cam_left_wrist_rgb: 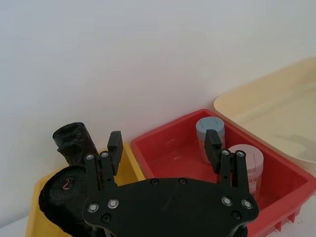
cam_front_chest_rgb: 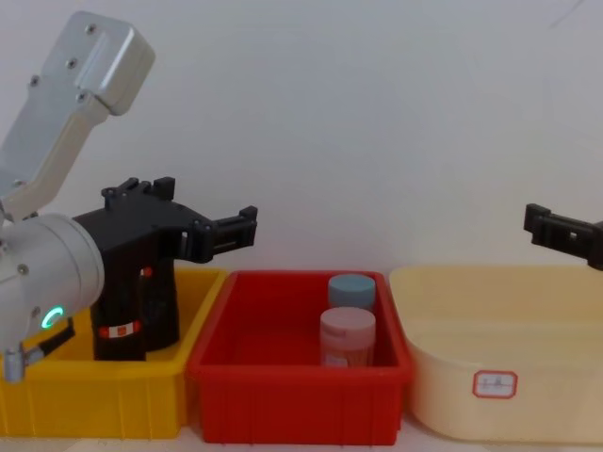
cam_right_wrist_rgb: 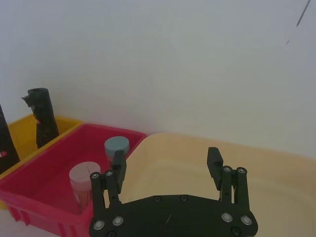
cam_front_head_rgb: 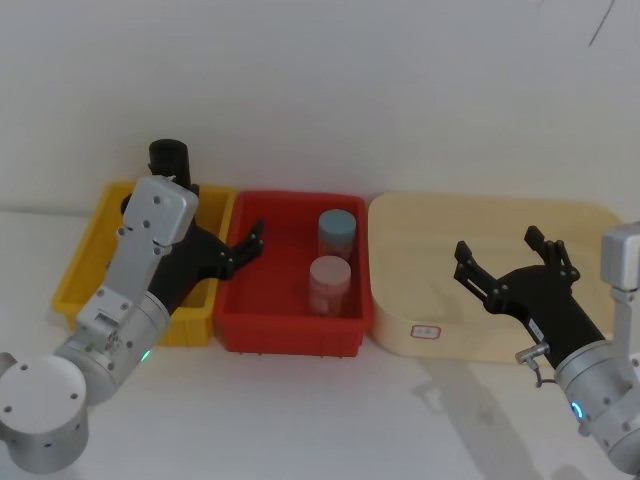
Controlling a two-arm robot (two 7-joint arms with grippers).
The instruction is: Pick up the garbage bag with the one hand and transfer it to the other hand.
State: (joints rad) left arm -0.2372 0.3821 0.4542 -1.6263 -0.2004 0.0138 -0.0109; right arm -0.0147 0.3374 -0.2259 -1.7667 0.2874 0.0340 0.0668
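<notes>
Black garbage bag [cam_front_chest_rgb: 120, 325], red-and-white band around it: stood upright in the yellow bin [cam_front_head_rgb: 80, 262], ungrasped, partly hidden behind the left arm in the chest view. Second black roll [cam_front_head_rgb: 170, 158]: stood at the back of the same bin. Left gripper [cam_left_wrist_rgb: 164, 143], green ring on its arm: held above the edge where the yellow bin meets the red bin [cam_front_head_rgb: 290, 335], fingers spread, nothing grasped, clear of the garbage bag. Right gripper [cam_front_head_rgb: 500, 248], blue ring on its arm: held over the cream tray [cam_front_head_rgb: 480, 215], fingers spread, empty. Blue-capped jar [cam_front_head_rgb: 337, 232] and pale-capped jar [cam_front_head_rgb: 329, 283]: stood close together in the red bin.
</notes>
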